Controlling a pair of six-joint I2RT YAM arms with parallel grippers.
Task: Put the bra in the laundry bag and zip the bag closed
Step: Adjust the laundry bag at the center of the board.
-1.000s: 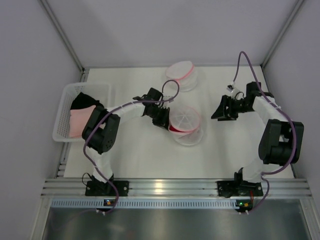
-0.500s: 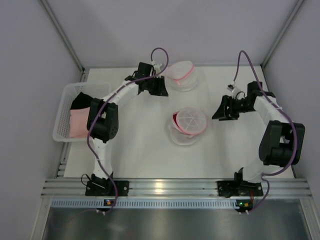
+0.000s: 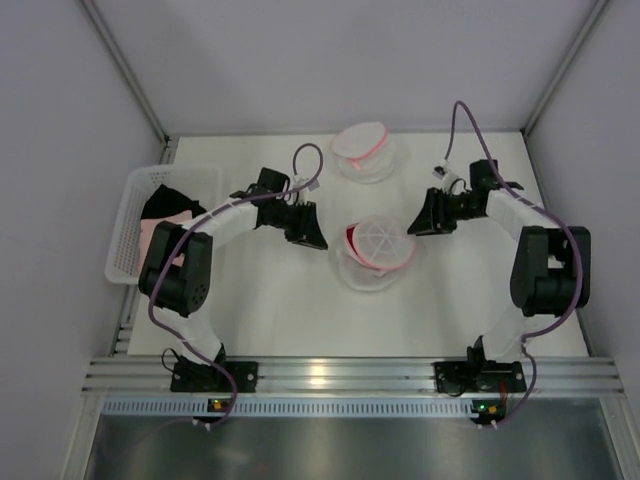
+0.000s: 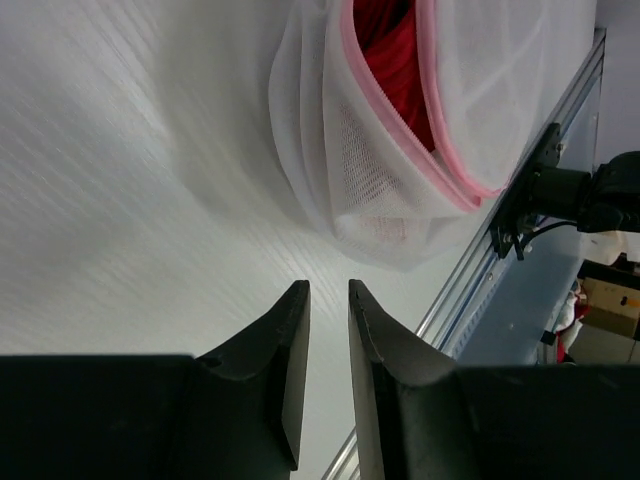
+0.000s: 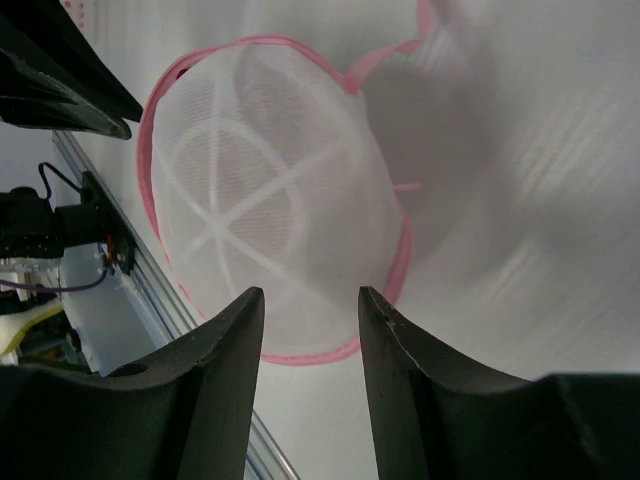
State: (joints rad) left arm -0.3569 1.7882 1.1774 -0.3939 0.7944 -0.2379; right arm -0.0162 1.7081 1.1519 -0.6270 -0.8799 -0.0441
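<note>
The laundry bag (image 3: pixel 378 250), a white mesh dome with pink trim, lies mid-table. The red bra (image 3: pixel 350 241) shows inside it through a gap on its left side. In the left wrist view the bag (image 4: pixel 330 150) gapes along the pink zip edge, with the bra (image 4: pixel 395 60) inside. My left gripper (image 3: pixel 316 236) hovers just left of the bag, a little way off it; its jaws (image 4: pixel 328 286) are narrowly open and empty. My right gripper (image 3: pixel 414 224) sits at the bag's right, open, its fingers (image 5: pixel 312 292) framing the bag's dome (image 5: pixel 260 200) without touching it.
A second mesh laundry bag (image 3: pixel 362 152) stands at the back centre. A white plastic basket (image 3: pixel 122 215) with black and pink clothes sits at the left edge. The metal rail (image 3: pixel 320 375) runs along the table's near edge.
My left gripper let go of the bag, swung to the back, then returned to the bag's left. My right arm moved in toward the bag and its jaws narrowed.
</note>
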